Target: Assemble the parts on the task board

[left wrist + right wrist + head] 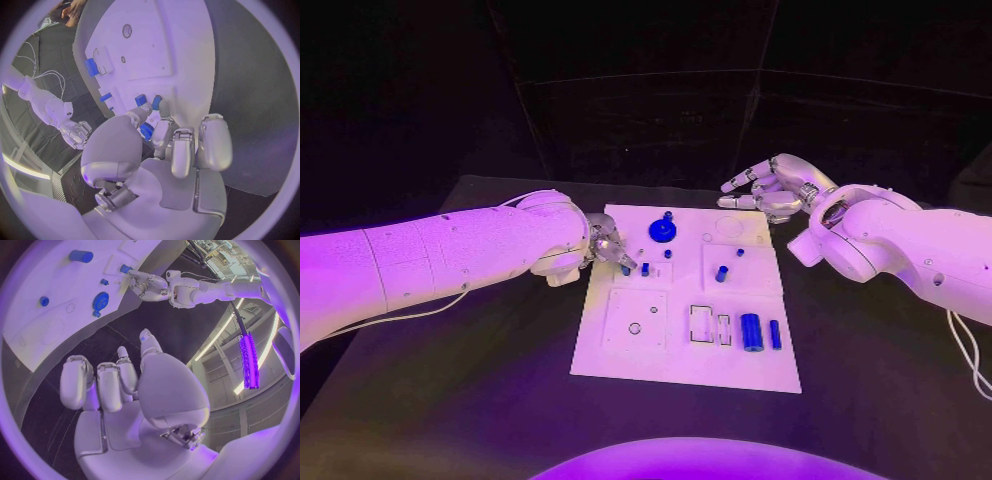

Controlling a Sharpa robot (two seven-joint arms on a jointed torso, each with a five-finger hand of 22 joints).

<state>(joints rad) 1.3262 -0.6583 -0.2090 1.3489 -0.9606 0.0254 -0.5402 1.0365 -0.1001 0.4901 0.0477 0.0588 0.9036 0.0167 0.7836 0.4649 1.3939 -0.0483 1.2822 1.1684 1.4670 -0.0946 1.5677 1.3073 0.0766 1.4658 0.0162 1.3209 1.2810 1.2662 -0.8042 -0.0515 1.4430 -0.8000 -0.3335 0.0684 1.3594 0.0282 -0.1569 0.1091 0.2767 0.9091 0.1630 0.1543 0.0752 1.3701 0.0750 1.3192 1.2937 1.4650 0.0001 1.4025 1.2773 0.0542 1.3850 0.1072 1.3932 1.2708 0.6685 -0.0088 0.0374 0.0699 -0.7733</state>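
Note:
The white task board (625, 350) lies in the middle of the black table. My left hand (607, 248) reaches over the board's left edge. Its thumb and one finger hover over a small blue peg (643, 268) standing on the board; the same peg (156, 102) (125, 269) shows near those fingertips in both wrist views. A round blue disc (662, 231) with a knob stands just right of that hand. My right hand (769, 190) hovers off the board's far right corner, fingers apart and holding nothing.
Two more blue pegs (721, 272) (737, 252) stand right of centre. A large blue cylinder (751, 331) and a thin blue bar (775, 334) lie at the near right, beside two rectangular slots (701, 323). A round hole (635, 327) is at the near left.

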